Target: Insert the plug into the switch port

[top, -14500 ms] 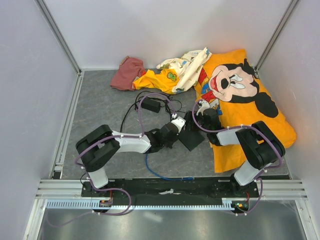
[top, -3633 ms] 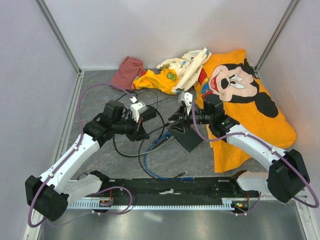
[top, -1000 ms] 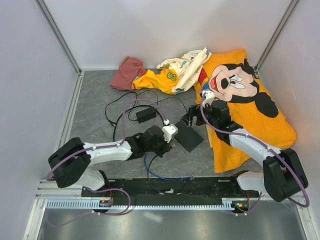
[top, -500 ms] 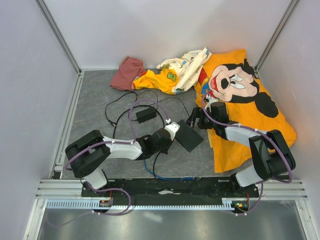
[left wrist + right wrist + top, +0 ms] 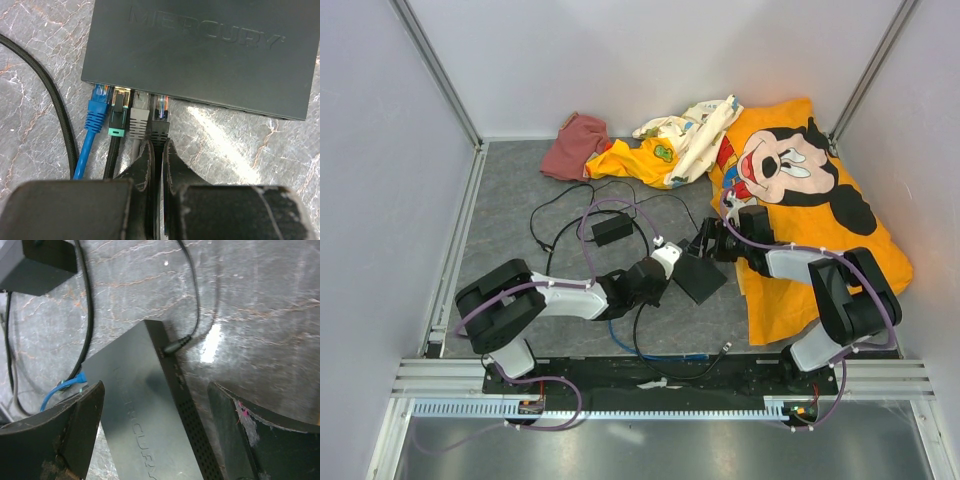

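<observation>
Already seated in the leftmost port of the switch point(image 5: 200, 55), going by the left wrist view: the plug point(image 5: 100, 106) on the blue cable point(image 5: 84, 154). In a row beside it, a green-tabbed connector point(image 5: 118, 120), a grey connector point(image 5: 139, 114) and a black connector point(image 5: 159, 120). Pressed shut, the left claw point(image 5: 156, 150), tips right behind the black connector; possibly pinching something thin there, impossible to confirm in the dark gap. Spread wide and holding nothing, the right claw point(image 5: 157, 405), one finger point(image 5: 75, 425) to each side of the switch's other end. At that end's corner, a thin black lead point(image 5: 197, 300) plugged in. Switch flat on the grey marbled table point(image 5: 510, 200), just beside the orange cartoon cloth point(image 5: 820, 210). Farther back, apart from the switch, a power adapter point(image 5: 613, 230).
</observation>
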You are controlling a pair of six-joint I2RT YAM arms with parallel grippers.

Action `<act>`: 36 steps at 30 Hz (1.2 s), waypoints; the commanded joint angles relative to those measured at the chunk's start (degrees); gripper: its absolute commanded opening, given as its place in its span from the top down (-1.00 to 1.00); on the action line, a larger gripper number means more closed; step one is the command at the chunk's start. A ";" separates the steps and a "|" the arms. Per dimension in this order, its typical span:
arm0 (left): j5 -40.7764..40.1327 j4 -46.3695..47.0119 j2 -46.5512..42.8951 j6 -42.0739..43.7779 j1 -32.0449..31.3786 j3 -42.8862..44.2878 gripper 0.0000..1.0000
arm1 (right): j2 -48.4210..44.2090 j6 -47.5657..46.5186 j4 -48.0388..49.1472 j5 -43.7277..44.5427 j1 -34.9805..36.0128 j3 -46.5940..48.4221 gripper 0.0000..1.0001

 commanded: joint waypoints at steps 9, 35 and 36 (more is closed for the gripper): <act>-3.89 5.08 1.30 -2.11 -0.46 2.77 0.97 | 5.31 0.92 0.99 -9.43 -0.16 2.33 -0.77; -9.25 15.36 3.32 1.23 0.42 9.89 0.97 | 10.24 -1.98 -4.90 -17.52 8.97 1.99 -0.64; -9.25 15.45 3.76 0.88 0.60 10.76 0.97 | 10.33 -1.89 -4.73 -17.78 9.24 1.90 -0.64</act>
